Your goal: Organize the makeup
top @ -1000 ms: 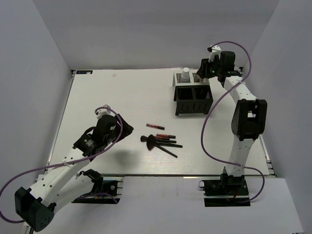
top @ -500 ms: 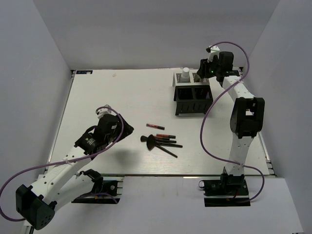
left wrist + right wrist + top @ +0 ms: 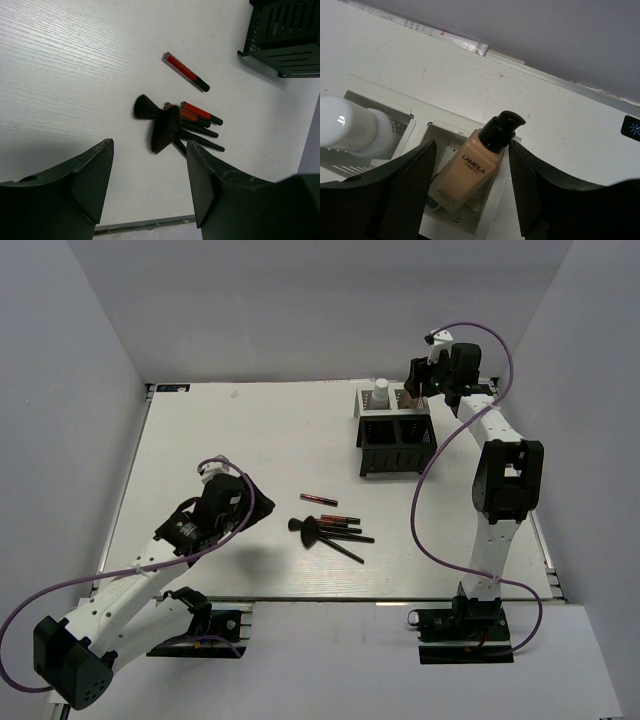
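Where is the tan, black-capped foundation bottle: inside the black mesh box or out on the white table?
Inside: the tan black-capped bottle leans in a compartment of the black mesh box, its cap above the rim.

Counter, far right, near back edge: box.

In box, rear row:
- left compartment: bottle, upright;
- compartment just right of it: pump bottle, tilted.

Above rear right part of box, over pump bottle: right end effector, one finger at either side of that bottle, apart from it.

Centre of counter, in front and left of box, well apart from it: one touching cluster.
- left end: brushes, heads overlapping, handles running right;
- rear right of cluster: pencils, side by side, against brush handles.

Just behind cluster, apart from it: lone pencil.

Left of cluster, near it: left end effector.
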